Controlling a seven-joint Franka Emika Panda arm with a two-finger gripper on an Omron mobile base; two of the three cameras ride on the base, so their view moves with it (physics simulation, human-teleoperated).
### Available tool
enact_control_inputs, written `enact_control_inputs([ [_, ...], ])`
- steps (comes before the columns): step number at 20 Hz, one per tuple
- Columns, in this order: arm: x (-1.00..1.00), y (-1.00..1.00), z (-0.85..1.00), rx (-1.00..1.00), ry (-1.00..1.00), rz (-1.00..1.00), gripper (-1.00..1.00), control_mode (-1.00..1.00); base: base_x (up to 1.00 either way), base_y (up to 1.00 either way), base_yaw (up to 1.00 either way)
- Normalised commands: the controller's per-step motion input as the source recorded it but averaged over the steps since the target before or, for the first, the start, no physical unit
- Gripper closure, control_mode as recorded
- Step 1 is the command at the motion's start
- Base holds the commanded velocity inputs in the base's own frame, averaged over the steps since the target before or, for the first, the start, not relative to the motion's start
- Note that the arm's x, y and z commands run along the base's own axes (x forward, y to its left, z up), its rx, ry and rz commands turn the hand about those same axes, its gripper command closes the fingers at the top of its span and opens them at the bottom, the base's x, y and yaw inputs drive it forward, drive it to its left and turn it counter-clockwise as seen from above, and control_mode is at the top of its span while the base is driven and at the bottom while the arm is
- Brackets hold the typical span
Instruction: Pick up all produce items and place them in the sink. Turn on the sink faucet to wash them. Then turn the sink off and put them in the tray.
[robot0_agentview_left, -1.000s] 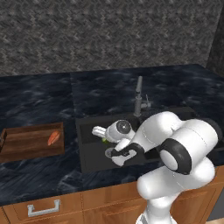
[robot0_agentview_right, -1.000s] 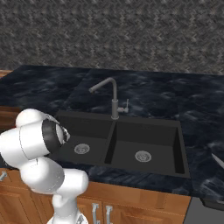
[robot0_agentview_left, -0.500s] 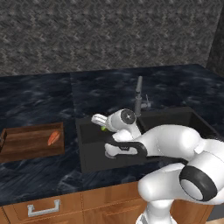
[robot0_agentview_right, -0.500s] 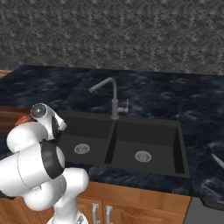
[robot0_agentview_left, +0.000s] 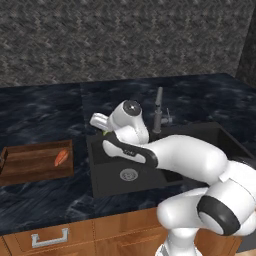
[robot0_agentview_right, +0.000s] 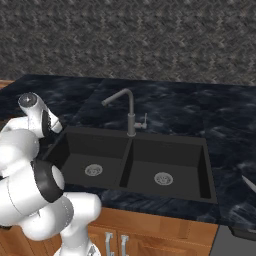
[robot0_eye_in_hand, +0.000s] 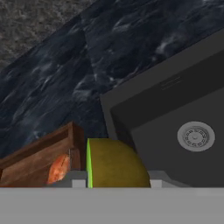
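Currently pinching the yellow-green lime (robot0_eye_in_hand: 114, 164) in the end effector (robot0_eye_in_hand: 113, 180), held above the counter (robot0_eye_in_hand: 65, 92) at the sink (robot0_eye_in_hand: 175, 118) rim's left corner. Tray (robot0_eye_in_hand: 39, 162) just beyond and left of the end effector, carrot (robot0_eye_in_hand: 59, 168) already lying in it. Best to carry level past the near tray wall, lower close to the floor beside the carrot, then release. Fingertips cut off at frame bottom; lime mostly hidden behind the wrist in left base view.

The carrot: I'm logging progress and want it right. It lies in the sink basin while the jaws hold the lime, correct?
Not quite. The carrot lies in the wooden tray, not the sink, as the left base view shows. The jaws do hold the lime.
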Motion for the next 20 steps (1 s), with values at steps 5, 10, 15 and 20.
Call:
enact_control_inputs([
  [5, -0.03, 0.06, -0.04, 0.00, 0.01, 0.02, 1.00, -1.00, 0.00, 0.00, 0.00],
  [10, -0.02, 0.62, -0.23, 0.00, 0.00, 0.12, 1.00, -1.00, 0.00, 0.00, 0.00],
  [15, 0.00, 0.69, -0.19, 0.00, 0.10, 0.13, 1.00, -1.00, 0.00, 0.00, 0.00],
  [20, 0.00, 0.61, 0.00, -0.01, 0.22, 0.10, 1.00, -1.00, 0.00, 0.00, 0.00],
])
